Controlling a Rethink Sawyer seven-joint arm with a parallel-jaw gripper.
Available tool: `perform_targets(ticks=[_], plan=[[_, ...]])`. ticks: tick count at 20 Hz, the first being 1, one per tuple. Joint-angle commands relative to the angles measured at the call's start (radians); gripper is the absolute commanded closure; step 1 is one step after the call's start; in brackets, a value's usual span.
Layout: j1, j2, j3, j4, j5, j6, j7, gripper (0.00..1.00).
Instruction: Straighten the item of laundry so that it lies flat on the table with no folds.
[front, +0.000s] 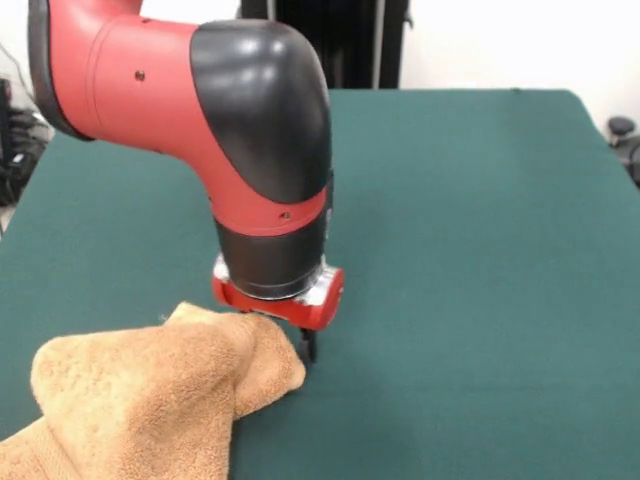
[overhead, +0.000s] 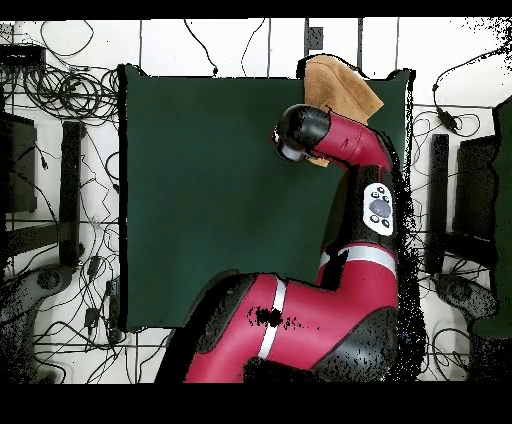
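The green table (front: 480, 200) fills the scene. The red and black arm (front: 250, 130) reaches down at the near left. The bunched orange-tan towel (front: 150, 390) lies at the near-left corner. The gripper (front: 307, 345) touches its right edge; its claw is spread.

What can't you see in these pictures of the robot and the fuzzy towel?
- Front view: the gripper is partly hidden behind the towel.
- Front view: the towel's lower left part is cut off by the picture's edge.
- Overhead view: the arm covers the gripper and part of the towel.
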Motion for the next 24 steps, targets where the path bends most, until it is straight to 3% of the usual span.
perform_targets(ticks=[1,6,11,13,24], plan=[[-0.006,-0.002,-0.062,-0.066,-0.054,0.038,0.144,0.00],[-0.006,0.011,-0.053,-0.096,-0.039,0.031,0.178,0.00],[0.011,-0.028,-0.088,-0.030,-0.076,-0.208,0.226,0.00],[0.011,-0.036,-0.089,-0.016,-0.071,-0.236,0.234,0.00],[0.021,-0.050,-0.103,0.005,-0.036,-0.221,0.240,0.00]])
